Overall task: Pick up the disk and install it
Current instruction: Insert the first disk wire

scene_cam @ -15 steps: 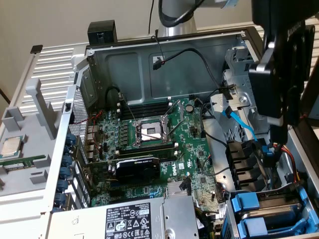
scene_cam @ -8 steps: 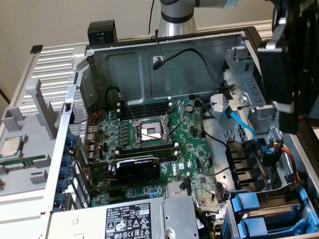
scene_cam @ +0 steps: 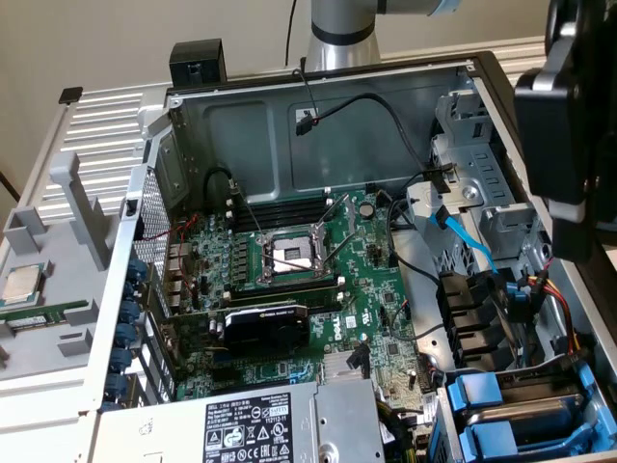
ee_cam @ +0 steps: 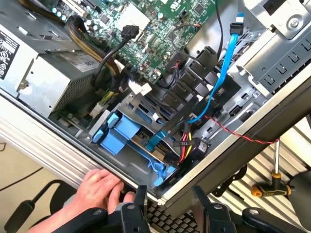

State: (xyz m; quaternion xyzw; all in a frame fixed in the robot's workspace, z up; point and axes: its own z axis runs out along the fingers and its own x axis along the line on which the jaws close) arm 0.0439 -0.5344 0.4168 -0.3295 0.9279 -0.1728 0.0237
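Blue plastic carrier frames (scene_cam: 501,415) sit in the drive bay at the open computer case's near corner, on the exterior view's right. In the wrist view a blue carrier (ee_cam: 124,138) lies in that bay with a flat drive-like surface between its rails; I cannot tell for sure that this is the disk. My gripper (scene_cam: 576,246) hangs above the case's edge on the exterior view's right, over the drive cage. From the wrist, the gripper (ee_cam: 170,208) stands open, its black fingers (ee_cam: 141,204) apart with nothing between them, just outside the case wall near the bay.
A person's hand (ee_cam: 97,189) rests on the case edge beside the bay. The grey power supply box (scene_cam: 260,424) adjoins the bay. Blue and coloured cables (ee_cam: 226,63) cross the drive cage. A CPU chip (scene_cam: 24,283) lies outside, a screwdriver (ee_cam: 269,187) on the slatted table.
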